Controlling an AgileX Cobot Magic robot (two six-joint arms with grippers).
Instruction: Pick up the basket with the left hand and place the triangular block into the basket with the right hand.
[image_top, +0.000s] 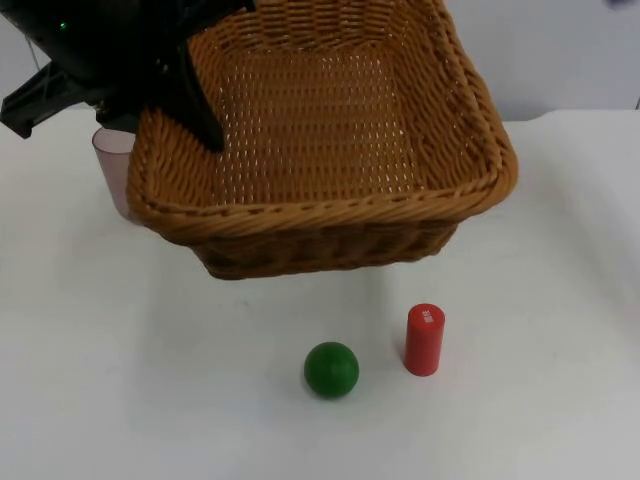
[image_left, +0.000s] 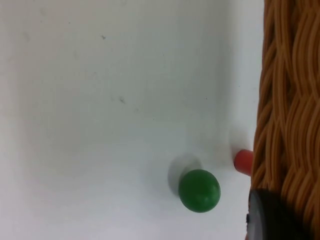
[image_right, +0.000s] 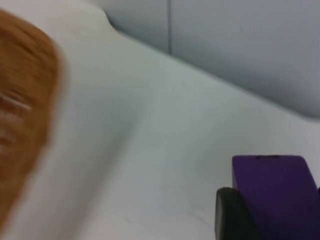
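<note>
The left gripper (image_top: 200, 120) is clamped on the near-left rim of the basket (image_top: 330, 150), one finger lying down the inside wall. It holds the basket up off the worktop (image_top: 120, 380), mouth open and tipped a little, which I read as offering a wide target for a drop from above. In the left wrist view the woven wall (image_left: 290, 100) runs right beside the black fingertip.

The right gripper (image_right: 260, 205) is closed on a purple block (image_right: 272, 187), presumably the triangular one, though its shape cannot be made out here. The block is pinched against a black finger and carried above the worktop, with the grey wall (image_right: 240, 50) behind it and the basket's edge (image_right: 25, 115) off to one side. So the block is in hand but not yet over the basket; the carry across the rim looks to be the step left.

Below the basket, a green ball (image_top: 331, 369) and a red cylinder (image_top: 424, 340) stand near each other on the worktop, apart, neither touching the basket. A translucent pink cup (image_top: 112, 165) sits behind the basket's left corner, partly hidden by it. None of these lies in the block's way from the right; the raised right rim is the only thing to get over.
</note>
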